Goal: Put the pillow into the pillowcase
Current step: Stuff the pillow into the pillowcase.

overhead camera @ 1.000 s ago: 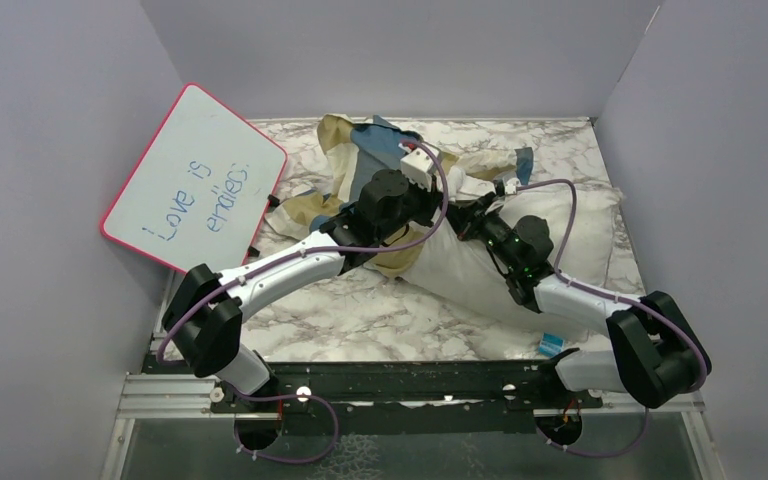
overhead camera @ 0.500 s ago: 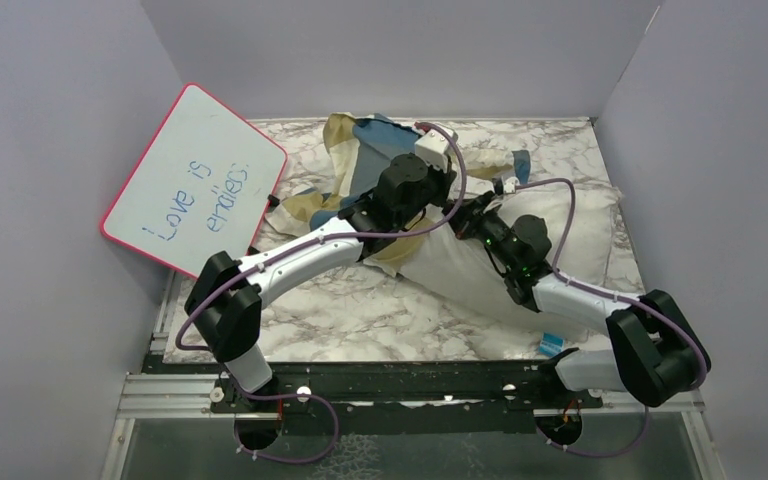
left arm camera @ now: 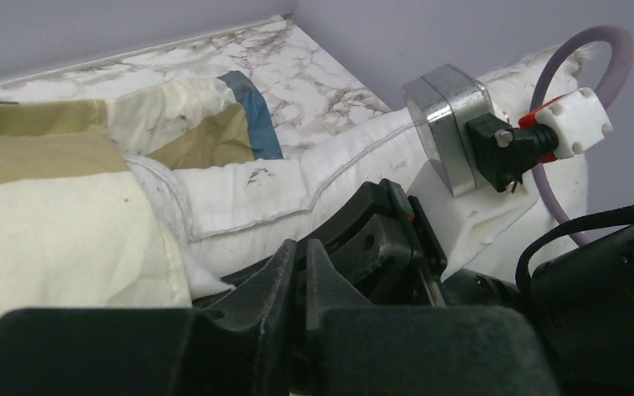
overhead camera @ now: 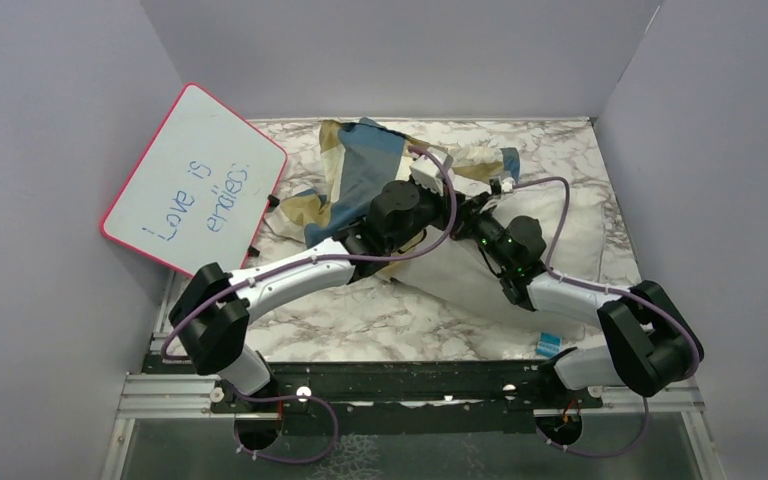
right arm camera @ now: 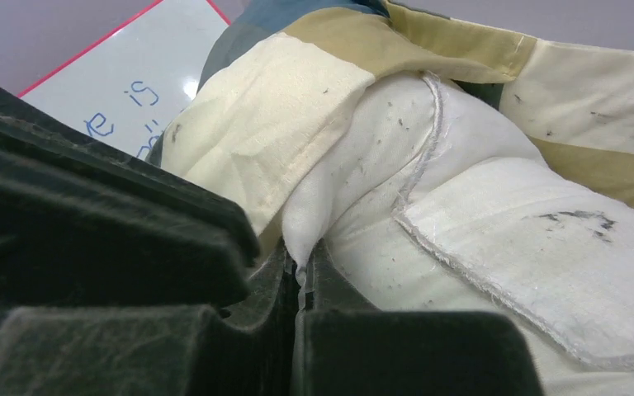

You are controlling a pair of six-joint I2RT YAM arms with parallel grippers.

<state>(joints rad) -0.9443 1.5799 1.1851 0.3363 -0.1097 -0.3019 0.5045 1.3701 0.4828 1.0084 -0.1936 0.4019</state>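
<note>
Right end effector [right arm camera: 301, 280] is pinched shut on the pillow [overhead camera: 572, 232], left end effector [left arm camera: 297, 266] closed beside the pillowcase [overhead camera: 360, 170] at mid-bench [overhead camera: 360, 312], with only one corner tucked in, so I reckon the crowded wrists could drag that hem off.

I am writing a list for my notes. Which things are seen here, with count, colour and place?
pillow: one, white, right of centre, partly under the pillowcase
pillowcase: one, blue, tan and cream checks, far centre
whiteboard: one, white with pink rim, left wall
tag: one, blue, near right edge
table: one, marbled white, under everything
left gripper: one, black, shut, by the pillow
right gripper: one, black, shut on the pillow
</note>
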